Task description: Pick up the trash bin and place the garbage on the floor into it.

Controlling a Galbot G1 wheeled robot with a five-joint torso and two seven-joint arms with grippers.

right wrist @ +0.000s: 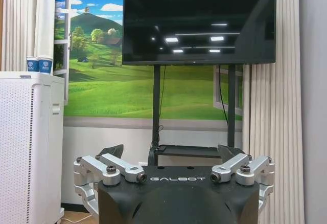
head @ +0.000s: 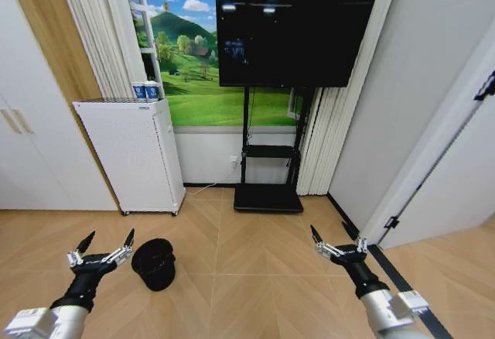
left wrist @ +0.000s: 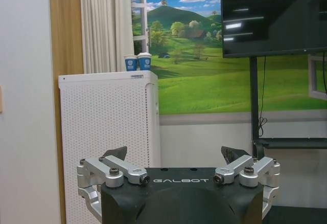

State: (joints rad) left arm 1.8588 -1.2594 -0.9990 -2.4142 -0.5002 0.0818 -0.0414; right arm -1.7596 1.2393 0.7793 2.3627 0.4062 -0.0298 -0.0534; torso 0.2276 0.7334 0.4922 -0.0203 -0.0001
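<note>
"galbot" is printed on the left claw [left wrist: 176,158] body and the right claw [right wrist: 172,154] body

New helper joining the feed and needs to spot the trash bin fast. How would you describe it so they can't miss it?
Start at the tall white perforated cabinet left of the TV stand. On the wood floor in front of it, beside the left claw, sits the trash bin. It is small, round and plain black, the only dark thing on that patch of floor.

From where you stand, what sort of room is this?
Probably an office or demo room: a large black television on a floor stand, a white perforated cabinet topped with blue-and-white paper cups, herringbone wood flooring, and a small black round bin.
</note>
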